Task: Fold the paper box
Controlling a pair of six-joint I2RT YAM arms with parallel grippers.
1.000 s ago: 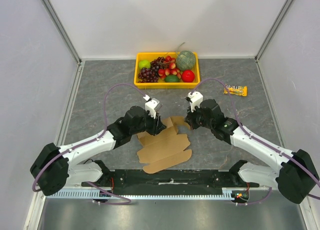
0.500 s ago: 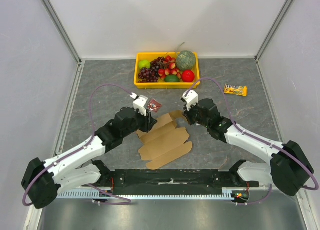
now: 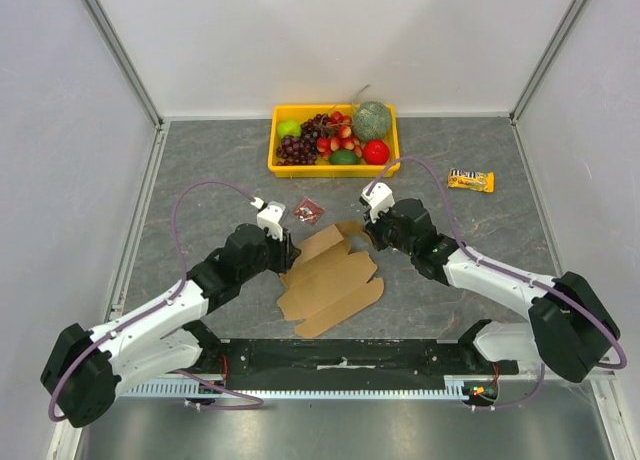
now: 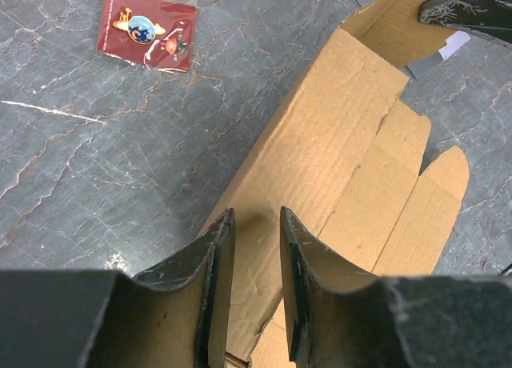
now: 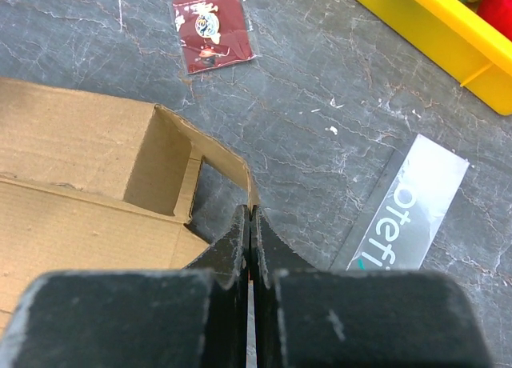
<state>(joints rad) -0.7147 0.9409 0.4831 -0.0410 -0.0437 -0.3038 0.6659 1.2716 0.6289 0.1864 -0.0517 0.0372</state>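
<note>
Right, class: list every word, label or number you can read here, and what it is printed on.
"otefi": part of a word, the rest hidden, on the silver strip.
No readable text on the red packet, only a cartoon picture.
Print on the yellow snack bar is too small to read.
No print on the paper box.
</note>
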